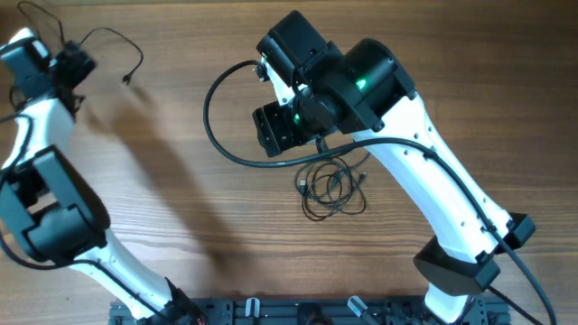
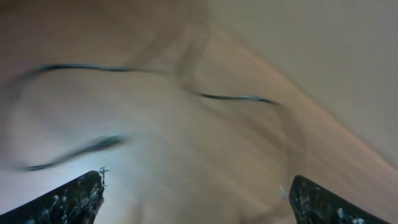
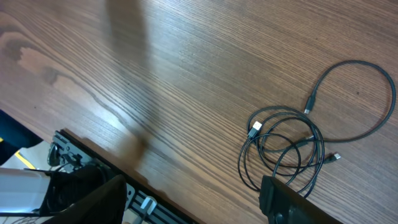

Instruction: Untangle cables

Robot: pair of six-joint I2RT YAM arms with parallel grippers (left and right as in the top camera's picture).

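Right wrist view, nearest first: my right end effector has two dark fingers spread wide at the bottom of frame, nothing between them. It hangs above the brown wood-grain tabletop, off to one side of the work. My guess is it is held high for a clear look before I choose a strand.

Just beyond one finger is the tangled bundle of thin black cables. It lies flat on the tabletop in overlapping coils, with one strand looping wider than the rest.

From overhead, a thick black arm cable arcs near the bundle. It belongs to my own rig, not the job, but looks close enough to snag.

Farthest off, at the opposite corner, is my left end effector. Its fingers are apart and nothing shows between them, though that wrist view is badly blurred. A single thin black cable lies loose beside it, well apart from the bundle, and reads as one freed and parked clear. I cannot tell whether it touches the fingers.

Counts:
- End effectors: two.
- Bundles: one.
- Plug ends in the bundle: three sure, one of them a pale-tipped plug, and a fourth doubtful. That means at least two cables; the strands cross too much for an exact number.
- Free cables: one.
- Dark streaks in the left wrist view: three, likely that same cable.
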